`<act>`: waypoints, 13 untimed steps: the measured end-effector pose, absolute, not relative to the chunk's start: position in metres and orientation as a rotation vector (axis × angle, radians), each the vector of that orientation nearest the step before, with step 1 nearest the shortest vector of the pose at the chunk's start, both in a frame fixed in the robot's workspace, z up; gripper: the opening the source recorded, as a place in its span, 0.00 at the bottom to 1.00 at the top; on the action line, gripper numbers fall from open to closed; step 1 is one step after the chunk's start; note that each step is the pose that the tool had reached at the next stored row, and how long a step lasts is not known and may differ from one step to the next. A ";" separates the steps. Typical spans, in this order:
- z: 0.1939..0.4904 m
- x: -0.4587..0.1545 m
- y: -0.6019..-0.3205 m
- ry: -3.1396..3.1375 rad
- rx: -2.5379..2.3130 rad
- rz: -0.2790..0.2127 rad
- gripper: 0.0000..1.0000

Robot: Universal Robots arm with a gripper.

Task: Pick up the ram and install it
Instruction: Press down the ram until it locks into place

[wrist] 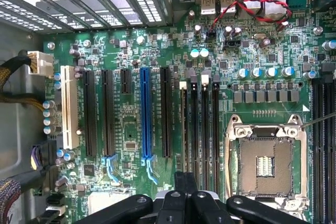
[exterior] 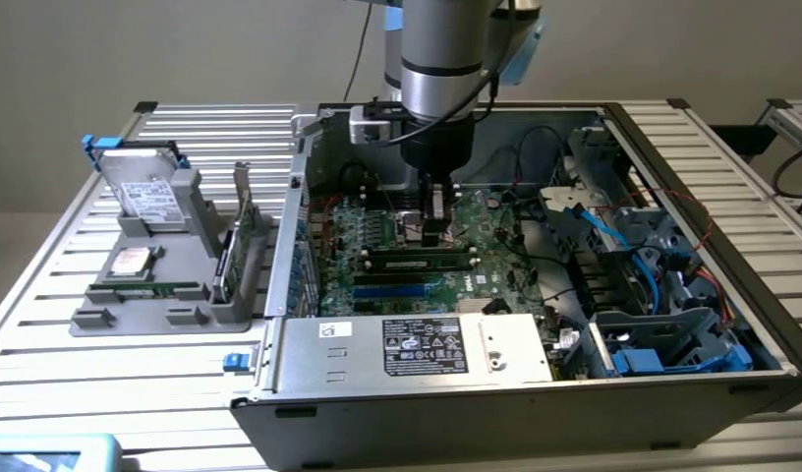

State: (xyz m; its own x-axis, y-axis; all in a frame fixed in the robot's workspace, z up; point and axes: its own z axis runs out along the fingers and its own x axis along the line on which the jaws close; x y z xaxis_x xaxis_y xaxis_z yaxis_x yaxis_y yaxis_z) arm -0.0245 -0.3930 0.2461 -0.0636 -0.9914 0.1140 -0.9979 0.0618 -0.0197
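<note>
- The gripper [exterior: 435, 234] is being held low inside the open computer case [exterior: 690, 393], directly above the motherboard [exterior: 374, 256].
- The fingers [exterior: 436, 218] are being kept closed, pressed together, with no object being gripped between them as far as can be seen.
- The ram [exterior: 415, 264] is being seen lying seated in a memory slot on the motherboard, just below the fingertips in the exterior view; whether it is being touched cannot be told.
- In the wrist view, the closed fingers [wrist: 185, 192] are being shown over the group of long black memory slots [wrist: 202, 129], beside the processor socket [wrist: 265, 166].
- A blue expansion slot [wrist: 146, 114] and a white slot [wrist: 67, 106] are being shown further along the board in the wrist view.
- On the exterior view's left, a grey fixture [exterior: 152, 285] is being supported by the slatted counter [exterior: 60, 344] outside the case.
- A silver hard drive [exterior: 142, 192] is being held upright in that fixture, and a green expansion card [exterior: 244, 231] is being held on edge beside it.
- A power supply box [exterior: 415, 349] with a label is being seen at the near side of the case.
</note>
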 end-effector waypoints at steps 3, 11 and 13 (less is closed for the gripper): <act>0.246 -0.025 -0.393 -2.279 2.052 0.140 0.11; 0.246 -0.025 -0.393 -2.388 1.917 0.133 0.11; 0.246 -0.025 -0.393 -2.409 1.892 0.135 0.11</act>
